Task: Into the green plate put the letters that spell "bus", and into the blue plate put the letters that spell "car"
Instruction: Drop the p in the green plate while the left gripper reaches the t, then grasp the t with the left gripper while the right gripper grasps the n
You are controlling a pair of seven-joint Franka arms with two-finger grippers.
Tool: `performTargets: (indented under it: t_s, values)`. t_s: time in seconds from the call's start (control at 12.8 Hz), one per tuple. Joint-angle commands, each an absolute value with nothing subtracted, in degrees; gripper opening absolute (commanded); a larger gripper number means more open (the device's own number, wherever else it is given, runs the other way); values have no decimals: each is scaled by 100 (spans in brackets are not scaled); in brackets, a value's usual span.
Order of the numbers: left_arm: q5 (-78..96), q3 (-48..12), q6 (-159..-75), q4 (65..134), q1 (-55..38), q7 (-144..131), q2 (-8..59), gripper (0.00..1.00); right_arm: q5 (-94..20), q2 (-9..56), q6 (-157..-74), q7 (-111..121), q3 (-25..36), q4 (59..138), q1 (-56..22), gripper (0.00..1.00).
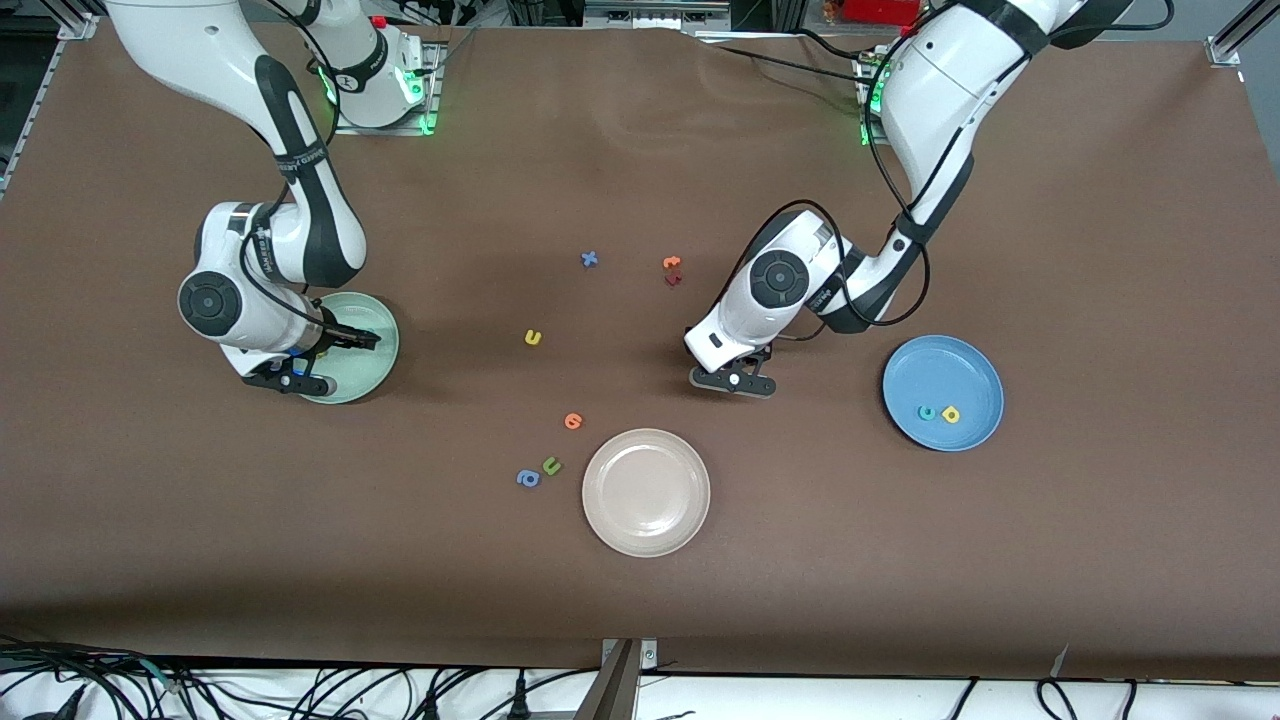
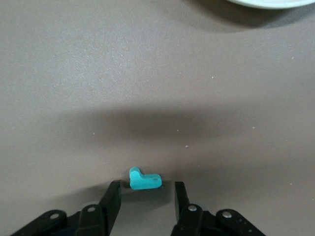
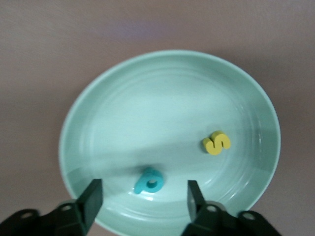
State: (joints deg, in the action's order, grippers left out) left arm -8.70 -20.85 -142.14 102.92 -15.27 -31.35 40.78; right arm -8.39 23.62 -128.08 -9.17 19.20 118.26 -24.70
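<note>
Only the right wrist view shows us inside the green plate [image 3: 170, 83]: a teal b [image 3: 148, 181] and a yellow s [image 3: 217, 142] lie there, under the right claw [image 3: 142, 197], whose fingers stand apart and empty. In the front view that arm bends low over the plate at middle left of the frame. The left wrist view alone reveals the teal r [image 2: 143, 179] on the bench [image 2: 147, 73], between the left claw's [image 2: 144, 197] fingers, which stand apart without touching it. The blue plate [image 1: 960, 370] holds a teal c [image 1: 928, 412] and a yellow a [image 1: 950, 414]; the yellow u [image 1: 533, 337] lies mid-frame.
</note>
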Motion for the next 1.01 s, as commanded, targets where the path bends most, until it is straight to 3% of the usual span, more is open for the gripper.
performTargets:
  t_s: [0.0, 0.31, 0.78, 0.94]
  values:
    - [-1099, -2039, -14256, 10213, -1591, -3322, 4104, 52, -888, 2057, -12228, -1588, 1532, 11463, -2566, 100]
    - [-1099, -2039, -14256, 10213, -1591, -3322, 4148, 23, -896, 2135, -12408, -3048, 468, 11119, -2584, 100]
    - [-1099, -2039, -14133, 10204, -1503, -3287, 3973, 22, -896, 2943, -13884, -4587, 229, 11135, -3418, 99]
    - [-1107, -2048, -13678, 10143, -1337, -3244, 3754, 22, -896, 3189, -14289, -4710, 229, 11127, -3489, 99]
